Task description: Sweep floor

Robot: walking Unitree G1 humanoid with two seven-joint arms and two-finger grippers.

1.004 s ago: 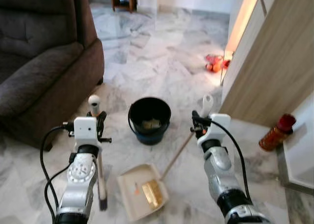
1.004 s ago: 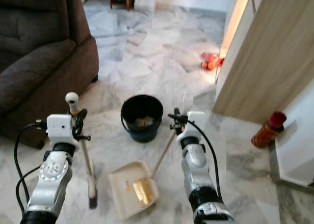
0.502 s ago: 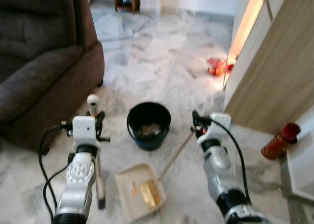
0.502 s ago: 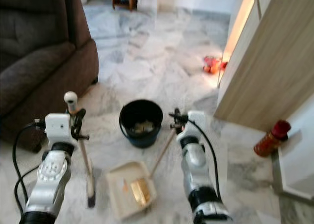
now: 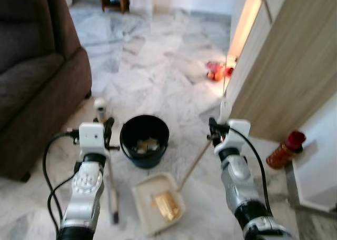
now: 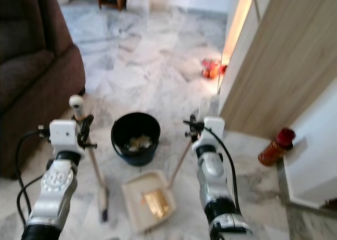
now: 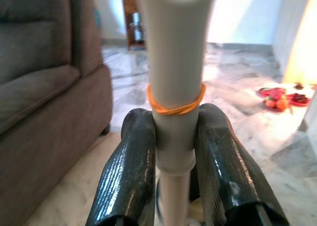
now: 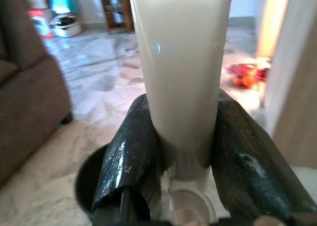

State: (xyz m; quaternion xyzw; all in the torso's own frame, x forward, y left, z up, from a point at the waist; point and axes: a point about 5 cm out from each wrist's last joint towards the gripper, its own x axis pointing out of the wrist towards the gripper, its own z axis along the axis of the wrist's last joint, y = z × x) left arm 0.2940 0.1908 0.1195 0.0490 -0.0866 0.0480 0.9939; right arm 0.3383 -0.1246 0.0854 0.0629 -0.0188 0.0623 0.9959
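My left gripper (image 5: pixel 107 130) is shut on the broom handle (image 7: pixel 174 87), a pale stick with an orange rubber band; the broom (image 5: pixel 110 182) stands upright with its head on the floor. My right gripper (image 5: pixel 212 128) is shut on the dustpan handle (image 8: pixel 181 77), cream plastic on a wooden shaft (image 5: pixel 196 162). The cream dustpan (image 5: pixel 158 200) rests on the marble floor between my arms and holds a yellow-brown piece of litter (image 5: pixel 165 206). Just beyond it stands a black bucket (image 5: pixel 144 141) with scraps inside.
A dark brown sofa (image 5: pixel 31 87) fills the left side. A wooden door (image 5: pixel 279 66) and a white wall edge stand at the right, with a red bottle (image 5: pixel 285 148) on the floor beside them. Red-orange items (image 5: pixel 217 71) lie farther off by the doorway.
The whole picture has shifted, so the camera moved: sofa now further left, door nearer. Both grippers keep their holds. The dustpan sits a little more to the right under the bucket.
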